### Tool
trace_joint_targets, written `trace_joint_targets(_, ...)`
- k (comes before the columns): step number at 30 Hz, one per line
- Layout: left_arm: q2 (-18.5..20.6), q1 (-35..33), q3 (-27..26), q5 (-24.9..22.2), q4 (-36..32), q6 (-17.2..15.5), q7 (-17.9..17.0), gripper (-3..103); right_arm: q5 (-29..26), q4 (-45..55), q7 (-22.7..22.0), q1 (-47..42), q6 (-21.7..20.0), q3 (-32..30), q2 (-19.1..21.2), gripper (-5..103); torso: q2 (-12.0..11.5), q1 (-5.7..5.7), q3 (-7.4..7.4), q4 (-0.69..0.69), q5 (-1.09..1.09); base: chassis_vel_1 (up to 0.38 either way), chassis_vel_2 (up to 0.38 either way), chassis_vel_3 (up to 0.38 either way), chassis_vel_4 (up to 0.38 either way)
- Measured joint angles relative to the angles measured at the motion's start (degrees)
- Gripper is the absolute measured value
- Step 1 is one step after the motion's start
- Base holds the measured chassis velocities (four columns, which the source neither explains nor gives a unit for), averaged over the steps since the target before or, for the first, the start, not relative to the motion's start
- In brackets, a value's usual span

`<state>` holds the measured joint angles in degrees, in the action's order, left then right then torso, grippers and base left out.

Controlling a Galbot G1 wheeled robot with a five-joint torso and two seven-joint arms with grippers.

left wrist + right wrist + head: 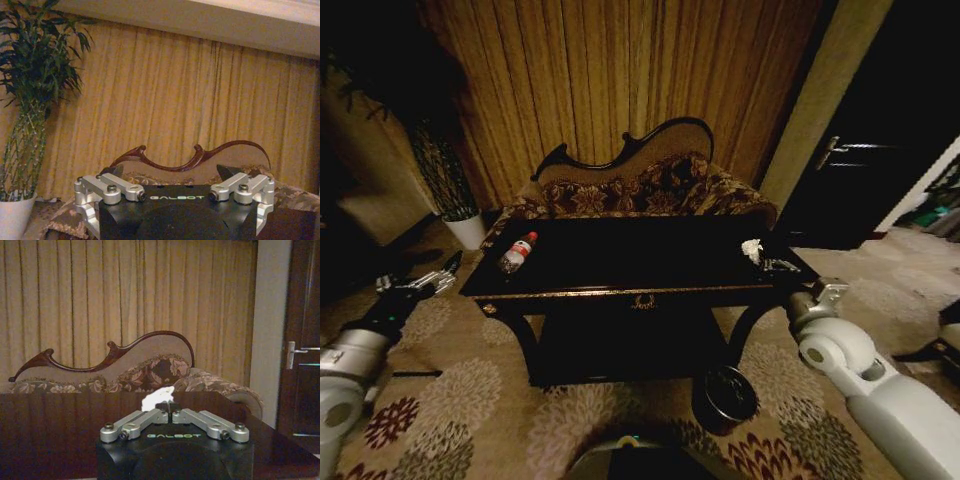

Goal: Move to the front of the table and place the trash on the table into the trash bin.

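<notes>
- The black glossy desk point(620, 262) with its gold-trimmed front edge stands on a flower-patterned carpet point(490, 400), in front of a carved-back patterned sofa point(640, 185); pleated tan curtains point(610, 80) hang behind the sofa.
- A clear plastic bottle point(517, 252) with a red label and red cap lies on its side on the desk, near the desk's left end, cap towards the sofa.
- A crumpled white paper wad point(752, 248) is held up over the desk near its right end; the right gripper point(775, 265) is at that end of the desk, holding the wad; in the right wrist view its fingers point(150, 418) are drawn together, tips meeting, with the wad point(156, 398) pinched at the tips.
- The left gripper point(425, 283) hangs off the desk's left end, apart from the desk and higher than the bottle; in the left wrist view its fingers point(107, 189) stand wide apart with nothing between them.
- The round dark trash bin point(724, 397) with its black liner stands on the carpet in front of the desk, below the desk's right half.
- A tall green plant point(30, 100) in a white pot point(467, 230) stands beyond the desk's left end, beside the sofa; a dark door point(302, 350) with a metal handle lies past the desk's right end.
</notes>
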<state>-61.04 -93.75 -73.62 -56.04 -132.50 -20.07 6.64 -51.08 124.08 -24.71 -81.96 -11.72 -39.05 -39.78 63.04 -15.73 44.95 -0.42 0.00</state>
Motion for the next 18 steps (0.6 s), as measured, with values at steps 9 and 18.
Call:
trace_joint_targets(9,-0.65,-0.09,0.16,0.12,-0.18,0.04,0.11,100,3.67,-0.87,0.71,-0.12,1.06,3.69,-1.51,0,0.02,0.04,-0.02,0.01,-0.01,0.270,-0.282,-0.266,0.266)
trace_joint_targets(18,-1.16,-0.02,0.68,0.29,-0.81,0.07,0.25,100,6.30,-9.15,3.62,-0.20,-1.08,12.74,-8.59,0,-0.01,0.01,0.01,-0.01,-0.01,0.050,-0.065,-0.051,0.066)
